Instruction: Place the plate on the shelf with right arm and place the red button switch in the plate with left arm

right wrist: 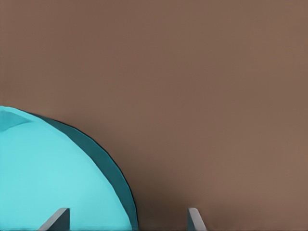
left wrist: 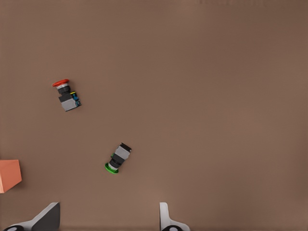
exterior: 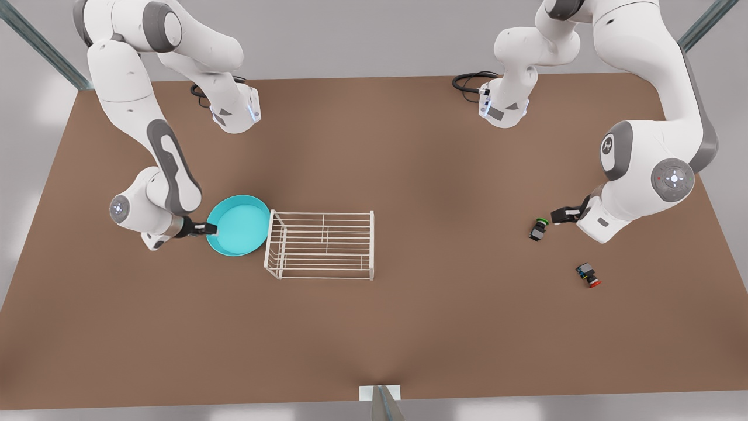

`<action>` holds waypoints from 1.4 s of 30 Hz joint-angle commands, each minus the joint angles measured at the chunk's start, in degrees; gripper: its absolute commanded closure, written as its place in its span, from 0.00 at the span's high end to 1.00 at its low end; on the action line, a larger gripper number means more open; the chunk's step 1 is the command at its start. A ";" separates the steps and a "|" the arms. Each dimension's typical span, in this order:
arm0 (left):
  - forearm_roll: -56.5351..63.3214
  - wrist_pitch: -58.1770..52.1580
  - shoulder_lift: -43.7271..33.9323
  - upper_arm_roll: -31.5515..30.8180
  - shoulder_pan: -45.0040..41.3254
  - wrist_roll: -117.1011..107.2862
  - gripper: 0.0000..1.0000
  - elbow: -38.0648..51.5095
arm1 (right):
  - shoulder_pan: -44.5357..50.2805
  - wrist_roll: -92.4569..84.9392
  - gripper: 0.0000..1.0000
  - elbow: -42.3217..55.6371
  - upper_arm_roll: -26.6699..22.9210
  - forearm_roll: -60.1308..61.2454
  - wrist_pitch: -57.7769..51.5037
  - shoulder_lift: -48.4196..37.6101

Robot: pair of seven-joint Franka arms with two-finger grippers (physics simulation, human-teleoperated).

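Right gripper (exterior: 205, 227) fingers (right wrist: 57, 220) at plate (exterior: 239, 225), shelf (exterior: 320, 244) beside, left gripper (exterior: 558, 215) waiting

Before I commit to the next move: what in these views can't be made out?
1. Right wrist view: the plate runs off the frame edge, so contact with the right gripper is unclear.
2. Front view: whether the plate touches the shelf cannot be told.
3. Left wrist view: an orange shape, cut by the edge, is unidentifiable.
4. Front view: how high the left gripper is beside the green-capped switch cannot be judged.
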 commanded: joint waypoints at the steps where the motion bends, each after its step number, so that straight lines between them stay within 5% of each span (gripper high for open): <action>1: 0.05 0.01 -0.06 0.00 0.08 -0.97 1.00 0.02 | -0.01 -13.01 0.89 0.15 0.11 3.25 -4.18 -0.06; 6: 0.75 0.01 -0.06 0.00 0.17 -0.97 1.00 0.02 | 0.08 -13.98 0.67 0.15 0.28 3.16 -4.27 -0.06; 18: 0.75 0.19 0.03 0.00 0.87 -0.97 1.00 0.02 | -0.10 -19.25 0.63 1.82 -0.68 2.72 -3.22 1.70; 27: 0.75 0.19 0.03 0.00 0.96 -0.97 1.00 0.02 | -0.10 -21.63 0.33 1.82 -1.21 2.63 -3.57 1.61; 42: 0.75 0.19 0.03 0.00 0.96 -0.97 1.00 -0.07 | -1.85 -25.49 0.15 2.78 -1.83 2.55 -10.33 -2.17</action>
